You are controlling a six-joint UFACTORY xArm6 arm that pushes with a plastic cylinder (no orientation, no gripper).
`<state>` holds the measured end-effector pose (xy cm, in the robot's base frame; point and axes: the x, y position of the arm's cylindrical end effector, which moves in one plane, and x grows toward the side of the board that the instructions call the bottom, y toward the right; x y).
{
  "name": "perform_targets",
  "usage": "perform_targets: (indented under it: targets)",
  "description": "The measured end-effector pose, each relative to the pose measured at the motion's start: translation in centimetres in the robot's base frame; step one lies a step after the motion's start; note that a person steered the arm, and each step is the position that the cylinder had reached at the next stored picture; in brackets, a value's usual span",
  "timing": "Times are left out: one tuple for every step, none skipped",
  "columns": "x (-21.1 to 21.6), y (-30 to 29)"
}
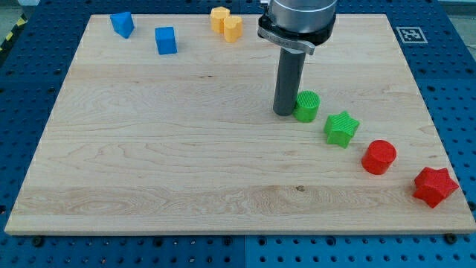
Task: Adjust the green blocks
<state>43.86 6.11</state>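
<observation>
Your tip point(284, 113) touches the green cylinder point(306, 106) at its 9 o'clock; pushing on could knock it into the green star point(341, 128) at 4 o'clock (no pincer here to report).

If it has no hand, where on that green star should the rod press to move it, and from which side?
It can only push. My tip sits at the left edge of the green cylinder, up and left of the green star. Probably best is a notch between two of the star's points, from the view's top or left: a notch cradles the rod, whereas a point would likely spin the star aside.
</observation>
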Motion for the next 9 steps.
perform_targets:
  targets:
    - [0.4,-7.4]
    - [-0.1,-16.3]
    - [-4.1,-14.1]
    - [-10.0,-9.2]
    - [-14.7,-7.4]
    - [-14.7,-0.8]
    - [-14.1,7.8]
    - [-13.7,9.3]
    - [-13.6,9.3]
